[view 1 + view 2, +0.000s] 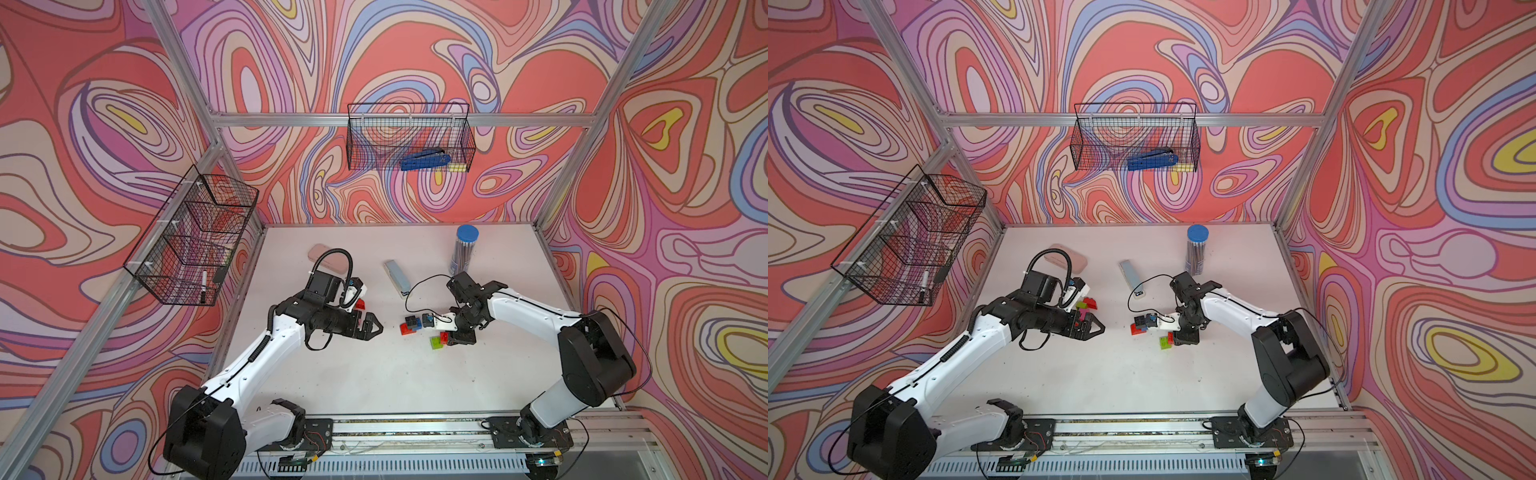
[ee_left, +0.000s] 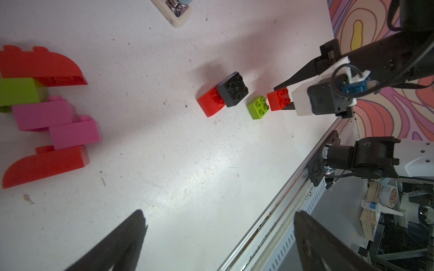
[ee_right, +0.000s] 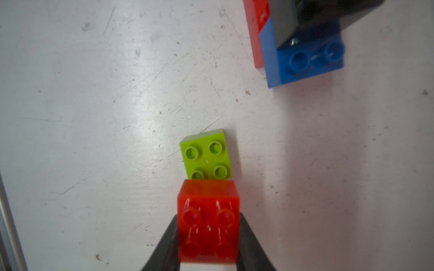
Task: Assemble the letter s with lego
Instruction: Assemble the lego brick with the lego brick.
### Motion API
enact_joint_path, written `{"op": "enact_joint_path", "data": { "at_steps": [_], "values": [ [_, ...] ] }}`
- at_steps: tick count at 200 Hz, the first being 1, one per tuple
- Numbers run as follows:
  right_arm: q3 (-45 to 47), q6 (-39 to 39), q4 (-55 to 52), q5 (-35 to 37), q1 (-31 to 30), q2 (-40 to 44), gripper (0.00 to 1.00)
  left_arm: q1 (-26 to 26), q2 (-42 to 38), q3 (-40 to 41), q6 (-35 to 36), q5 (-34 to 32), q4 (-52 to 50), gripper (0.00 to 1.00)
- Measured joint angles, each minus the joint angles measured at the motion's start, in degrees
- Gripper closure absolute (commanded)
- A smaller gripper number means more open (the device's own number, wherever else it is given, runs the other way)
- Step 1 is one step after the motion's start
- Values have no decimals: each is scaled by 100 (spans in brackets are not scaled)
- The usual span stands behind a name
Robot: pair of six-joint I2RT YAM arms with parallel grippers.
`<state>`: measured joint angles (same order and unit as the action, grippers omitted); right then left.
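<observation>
**Top views.** We find the left gripper point(image 1: 375, 326) spread wide and empty over the centre-left of the table point(image 1: 374, 382). We judge it is parked there to leave the other arm room. The partly built S point(image 1: 1086, 305) lies flat just beyond it, on the far side. Right of centre, the right gripper point(image 1: 447, 336) is clamped on a red brick point(image 1: 1170, 338) next to a lime brick point(image 1: 436, 343).

Containers:
- The back-wall basket point(image 1: 374, 141) holds a blue stapler point(image 1: 424, 159).
- The left-wall basket point(image 1: 187, 249) holds a marker point(image 1: 203, 286).
- The lidded clear tube point(image 1: 463, 249) holds thin rods, probably pencils.

**Left wrist view.** The partly built S runs red arc, lime, two pink, red arc, each offset from the last. A black brick point(image 2: 232, 89) is stacked on a blue one, over a curved red brick point(image 2: 209, 104).

**Right wrist view.** The jaws grip the red brick by its side walls with the studs up. We judge this leaves its underside free for pressing onto the build. We cannot tell whether the lime brick touches it. A blue brick point(image 3: 305, 61) lies beyond.
</observation>
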<state>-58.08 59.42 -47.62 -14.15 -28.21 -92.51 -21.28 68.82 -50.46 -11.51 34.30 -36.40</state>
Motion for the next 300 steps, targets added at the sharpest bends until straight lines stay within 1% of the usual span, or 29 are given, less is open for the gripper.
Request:
{"op": "enact_joint_path", "data": {
  "at_steps": [70, 236, 280, 292, 300],
  "values": [
    [-201, 251, -83, -4, -7, -321, 90, 0, 33, 0, 42, -2, 0, 0],
    [-201, 699, -55, 251, -146, -439, 93, 0, 37, 0, 81, 0, 0, 0],
    [-376, 695, -227, 422, -249, -564, 93, -2, 37, 0, 81, 0, 0, 0],
    [-398, 684, -254, 466, -273, -577, 92, -2, 37, 0, 81, -2, 0, 0],
    [-413, 660, -271, 479, -284, -581, 89, -2, 37, 0, 81, -2, 0, 0]
  ]
}}
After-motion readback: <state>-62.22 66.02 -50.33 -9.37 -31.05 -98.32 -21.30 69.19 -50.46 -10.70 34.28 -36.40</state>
